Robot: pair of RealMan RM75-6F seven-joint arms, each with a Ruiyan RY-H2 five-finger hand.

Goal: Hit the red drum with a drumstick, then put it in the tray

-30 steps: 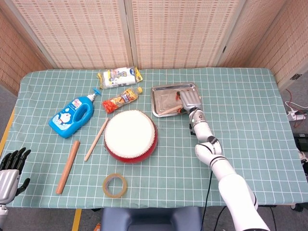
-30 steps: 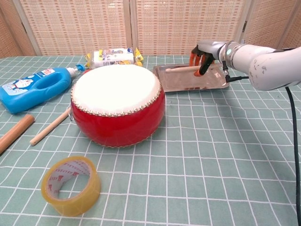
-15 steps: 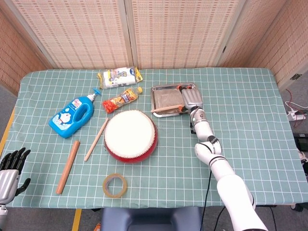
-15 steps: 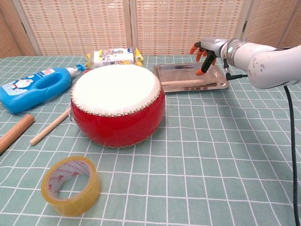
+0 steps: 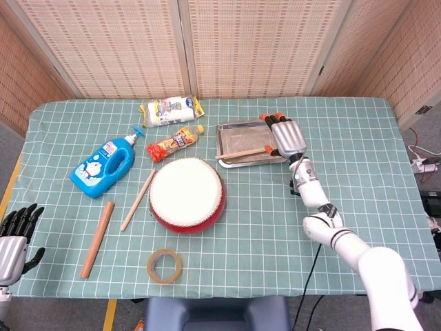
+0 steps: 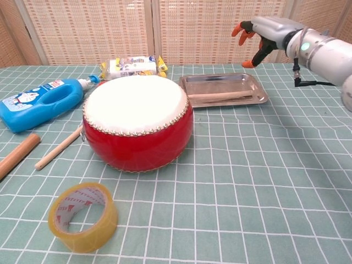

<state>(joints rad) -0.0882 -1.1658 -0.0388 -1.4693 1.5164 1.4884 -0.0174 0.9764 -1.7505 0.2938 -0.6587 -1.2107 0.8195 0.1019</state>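
Smooth wooden drumstick (image 5: pixel 242 154) lies flat in shiny steel tray (image 5: pixel 231 132), beside round red drum (image 5: pixel 187 195). Right hand (image 5: pixel 284 135) raised above tray, fingers spread, empty. Left hand (image 5: pixel 15 233) fingers apart, empty.

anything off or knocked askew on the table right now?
Nothing stands out. The drumstick lies flat inside the tray, the red drum sits upright, and the right hand is empty above the tray. A second stick lies on the cloth beside the drum.

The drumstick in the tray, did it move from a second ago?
Yes. The drumstick left the right hand, which held it above the tray, and now lies flat along the tray's near edge.
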